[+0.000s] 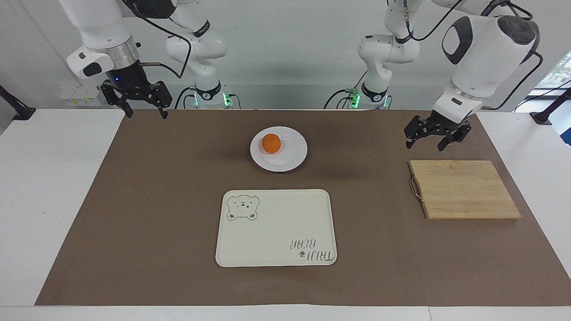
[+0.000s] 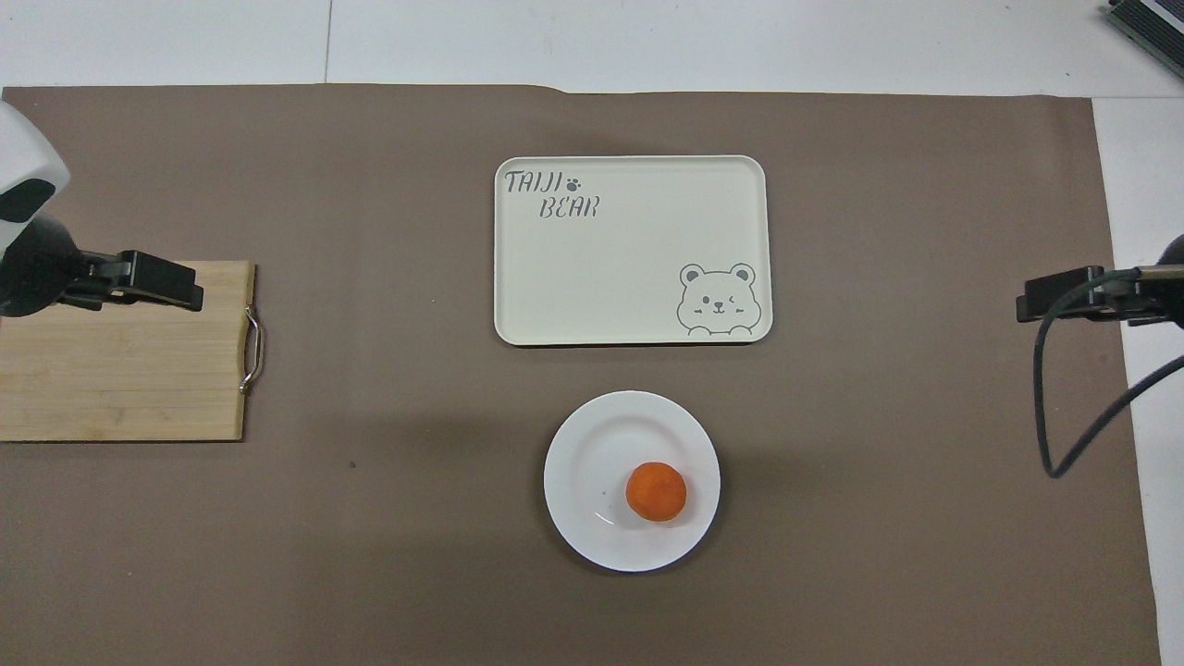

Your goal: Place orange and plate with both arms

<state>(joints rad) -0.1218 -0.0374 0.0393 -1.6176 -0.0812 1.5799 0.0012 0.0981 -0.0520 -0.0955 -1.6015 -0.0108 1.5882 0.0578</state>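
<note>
The orange (image 1: 271, 143) (image 2: 656, 491) lies on the white plate (image 1: 292, 156) (image 2: 592, 444), off its centre. The plate stands on the brown mat, nearer to the robots than the cream tray. My left gripper (image 1: 426, 145) (image 2: 180, 282) hangs open and holds nothing, above the mat by the wooden board's edge, well away from the plate. My right gripper (image 1: 147, 115) (image 2: 1036, 301) waits open and holds nothing, raised over the mat's corner at the right arm's end of the table.
A cream tray (image 1: 276, 227) (image 2: 629, 250) with a bear drawing lies mid-table, farther from the robots than the plate. A wooden cutting board (image 1: 464, 189) (image 2: 120, 370) with a metal handle lies at the left arm's end. A brown mat (image 1: 178, 178) covers the table.
</note>
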